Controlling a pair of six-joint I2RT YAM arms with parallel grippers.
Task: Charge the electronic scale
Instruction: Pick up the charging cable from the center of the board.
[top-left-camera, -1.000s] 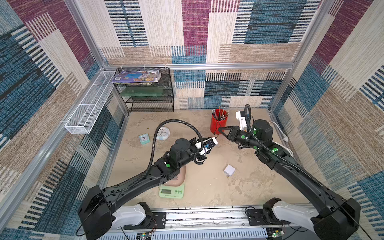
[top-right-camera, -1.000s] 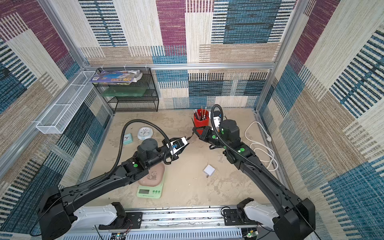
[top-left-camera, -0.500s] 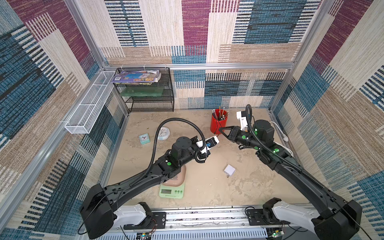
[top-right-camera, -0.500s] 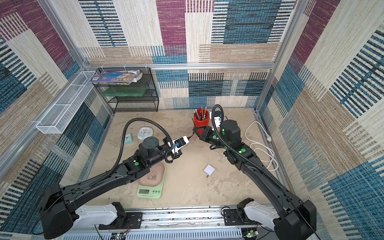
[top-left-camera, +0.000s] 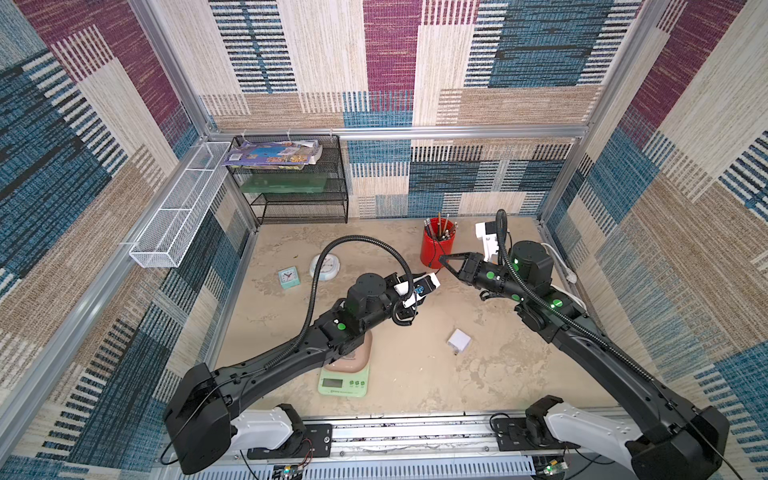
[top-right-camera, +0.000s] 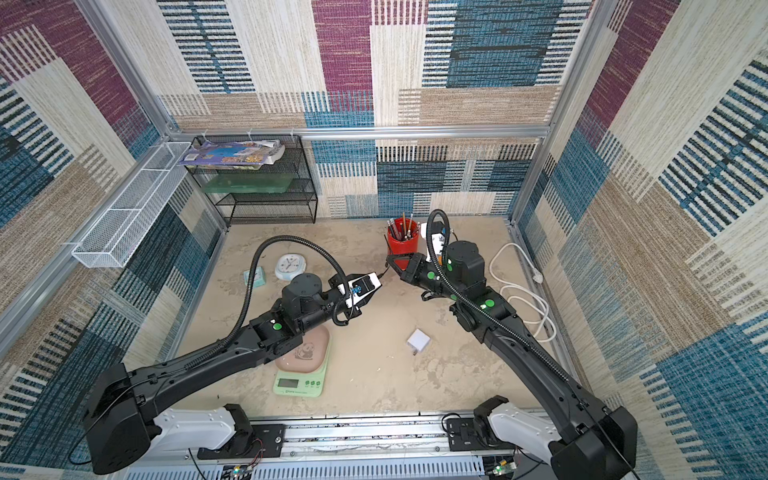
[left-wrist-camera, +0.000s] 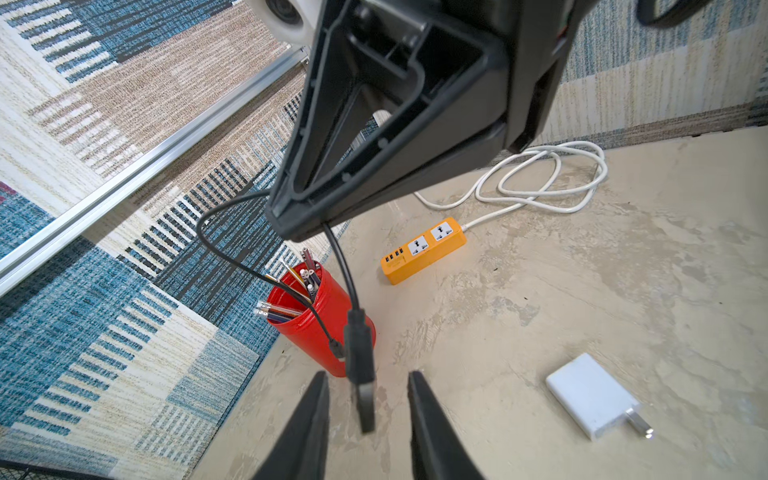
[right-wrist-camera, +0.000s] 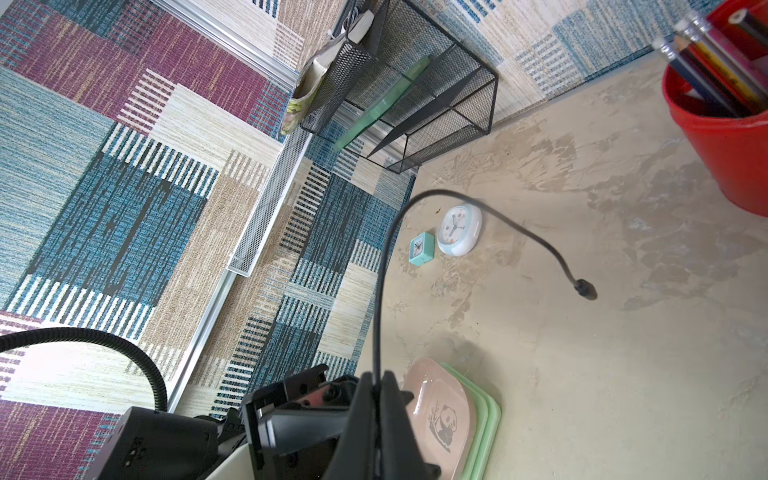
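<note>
Patchwork-carpet walls around a beige mottled worktop (top-left-camera: 498, 382). Seen in both top views: electronic scale (top-left-camera: 344, 382) flat near the front edge, partly under the left arm (top-left-camera: 291, 357). Right claw (top-left-camera: 442, 259) raised mid-worktop, facing the left arm. From the left wrist: left claw (left-wrist-camera: 366, 376) released, jaws either side of a dangling USB plug (left-wrist-camera: 359, 345), not touching, likely poised to take it. From the right wrist: right claw clenched on the black cable (right-wrist-camera: 378, 316), small plug (right-wrist-camera: 586, 289) hanging free, probably for the scale beneath.
</note>
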